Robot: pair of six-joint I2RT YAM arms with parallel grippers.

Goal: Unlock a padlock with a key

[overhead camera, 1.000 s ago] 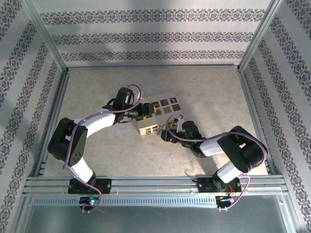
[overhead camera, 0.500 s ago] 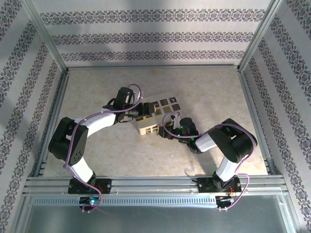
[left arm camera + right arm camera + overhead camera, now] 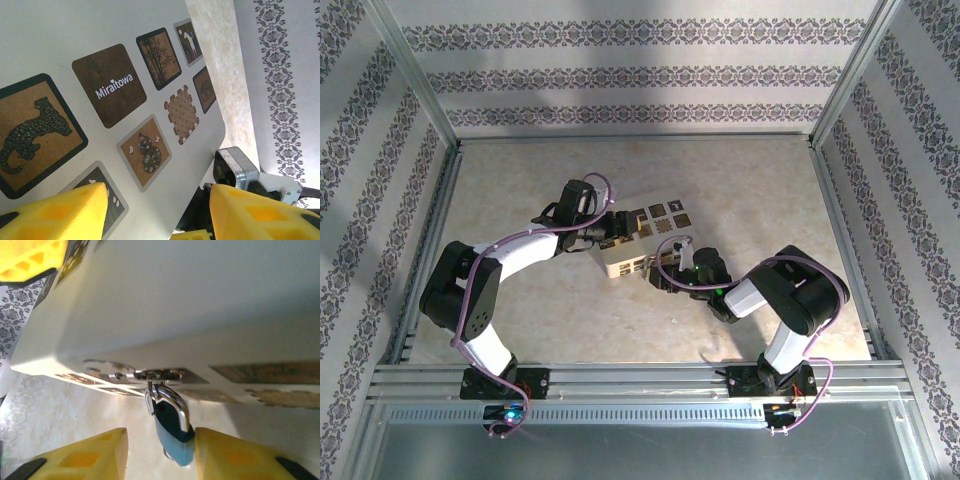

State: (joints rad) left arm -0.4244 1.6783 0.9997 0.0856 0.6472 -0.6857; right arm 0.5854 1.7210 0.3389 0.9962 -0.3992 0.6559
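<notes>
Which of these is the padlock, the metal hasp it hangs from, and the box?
padlock [image 3: 173, 434]: right wrist view, on its blue body.
hasp [image 3: 161, 374]: right wrist view, on the silvery plate above the shackle.
box [image 3: 75, 25]: left wrist view, on the bare cream lid.

The table [image 3: 530, 170] has a beige marbled top. Behind it stands a white back wall [image 3: 640, 20] crossed by bands of dark floral pattern. A left wall [image 3: 360, 220] and a right wall [image 3: 920, 200] of the same paper close its sides. Metal posts [image 3: 415, 75] rise at its far corners. Slotted rails [image 3: 640, 378] run along its near edge, with a grey sheet [image 3: 640, 450] beyond them. The light is soft.
</notes>
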